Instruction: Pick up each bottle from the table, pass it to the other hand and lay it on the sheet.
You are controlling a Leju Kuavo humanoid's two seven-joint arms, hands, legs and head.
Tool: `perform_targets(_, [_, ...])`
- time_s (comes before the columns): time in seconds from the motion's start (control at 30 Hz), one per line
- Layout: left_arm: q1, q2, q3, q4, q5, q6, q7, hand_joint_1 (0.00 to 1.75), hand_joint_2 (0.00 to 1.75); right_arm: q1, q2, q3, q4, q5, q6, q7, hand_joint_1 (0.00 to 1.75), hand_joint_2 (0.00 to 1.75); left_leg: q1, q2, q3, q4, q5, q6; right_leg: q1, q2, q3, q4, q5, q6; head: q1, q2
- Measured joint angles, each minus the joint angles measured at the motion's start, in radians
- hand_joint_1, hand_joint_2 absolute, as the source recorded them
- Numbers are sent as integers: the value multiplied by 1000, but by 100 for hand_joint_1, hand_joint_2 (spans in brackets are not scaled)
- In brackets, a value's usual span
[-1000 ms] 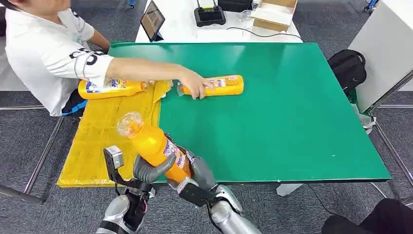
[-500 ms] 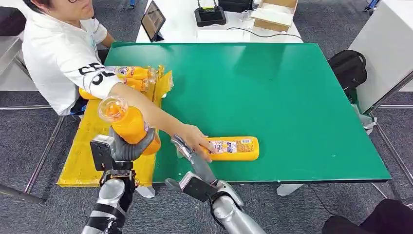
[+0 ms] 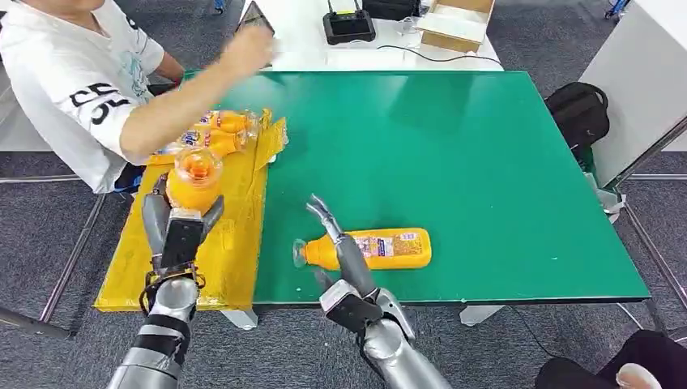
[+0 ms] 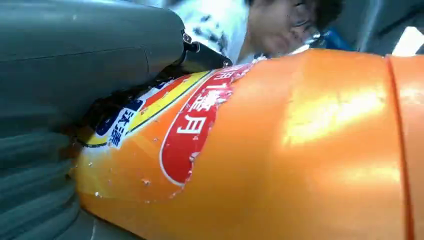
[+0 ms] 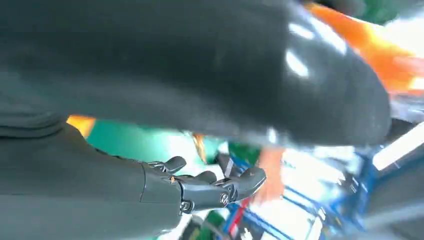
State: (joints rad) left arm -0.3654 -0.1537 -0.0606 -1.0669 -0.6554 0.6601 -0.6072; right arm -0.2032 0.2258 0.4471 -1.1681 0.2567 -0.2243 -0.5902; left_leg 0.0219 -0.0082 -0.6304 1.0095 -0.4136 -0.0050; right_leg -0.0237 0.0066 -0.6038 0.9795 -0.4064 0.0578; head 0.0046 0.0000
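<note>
Your left hand (image 3: 180,219) grips the orange bottle (image 3: 193,178), which it has just carried out over the yellow sheet (image 3: 235,243); laying it down comes next. Your right hand (image 3: 344,255), fingers spread and empty, now is raised well above the next bottle (image 3: 381,248), freshly set there by the person (image 3: 73,81).

Held bottle (image 3: 193,180): orange, clear cap toward the camera, gripped above the yellow sheet (image 3: 231,243); its red, yellow and blue label shows in the left wrist view. Table bottle (image 3: 369,249): orange, lying on its side on the green table top, near the front edge, cap toward the sheet. 2 more orange bottles (image 3: 212,131) lie at the sheet's far end.
</note>
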Motion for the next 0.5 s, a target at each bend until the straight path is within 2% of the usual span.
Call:
perform_targets(0.07, [-24,14,19,46,-133,29,13,175,175,0,0,-2,-22,-9,-11,-10,0,0,0,0,0,0,0,0,0,0,0,0,0,0,0,0])
perform_targets(0.27, [-60,31,59,129,-169,37,13,175,175,2,-2,-5,-57,-15,-15,-17,0,0,0,0,0,0,0,0,0,0,0,0,0,0,0,0])
perform_targets(0.43, [-91,54,86,186,-609,38,163,175,175,6,-2,-14,-90,-58,-50,-64,0,0,0,0,0,0,0,0,0,0,-1,0,0,0,0,0])
perform_targets(0.5, [-119,74,86,239,-706,38,217,175,175,9,-2,-23,-117,-83,-64,-67,0,0,0,0,0,0,0,0,0,0,-1,0,0,0,0,0])
